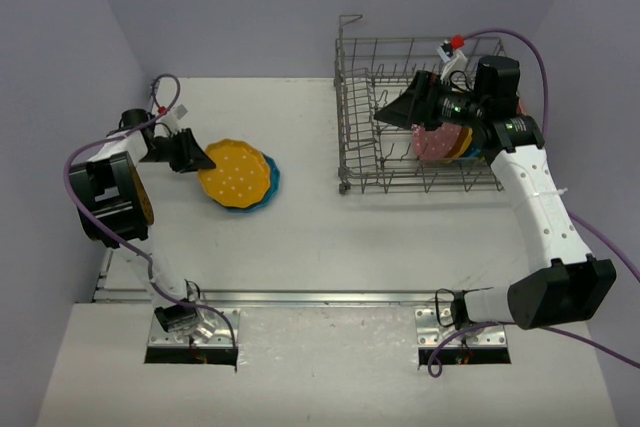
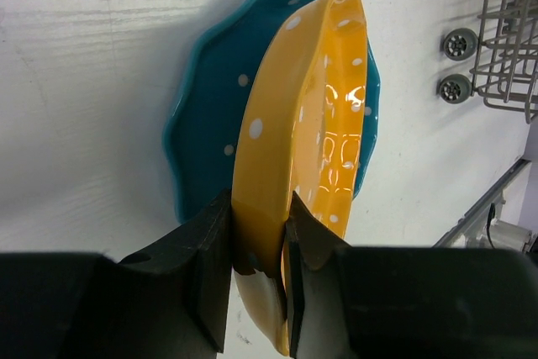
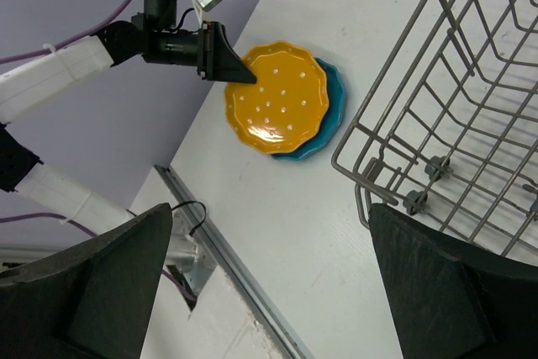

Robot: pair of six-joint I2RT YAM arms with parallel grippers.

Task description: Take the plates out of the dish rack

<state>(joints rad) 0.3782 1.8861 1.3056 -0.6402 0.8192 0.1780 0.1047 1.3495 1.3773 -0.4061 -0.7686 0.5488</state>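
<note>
An orange-yellow plate (image 1: pixel 235 174) with white dots lies tilted over a teal-blue plate (image 1: pixel 265 192) on the table's left half. My left gripper (image 2: pixel 259 208) is shut on the orange-yellow plate (image 2: pixel 303 132) at its left rim, and the teal-blue plate (image 2: pixel 210 115) lies flat beneath it. The grey wire dish rack (image 1: pixel 360 147) stands at the back right. A pink plate (image 1: pixel 432 144) stands in it, partly hidden under my right arm. My right gripper (image 1: pixel 385 115) hovers over the rack's left part, open and holding nothing. In the right wrist view both stacked plates (image 3: pixel 276 97) show beyond the right gripper (image 3: pixel 273 283).
The rack's corner and small wheels (image 2: pixel 458 65) sit to the right of the stacked plates. A metal rail (image 1: pixel 300 297) runs along the table's near edge. Purple walls close in the left and back sides.
</note>
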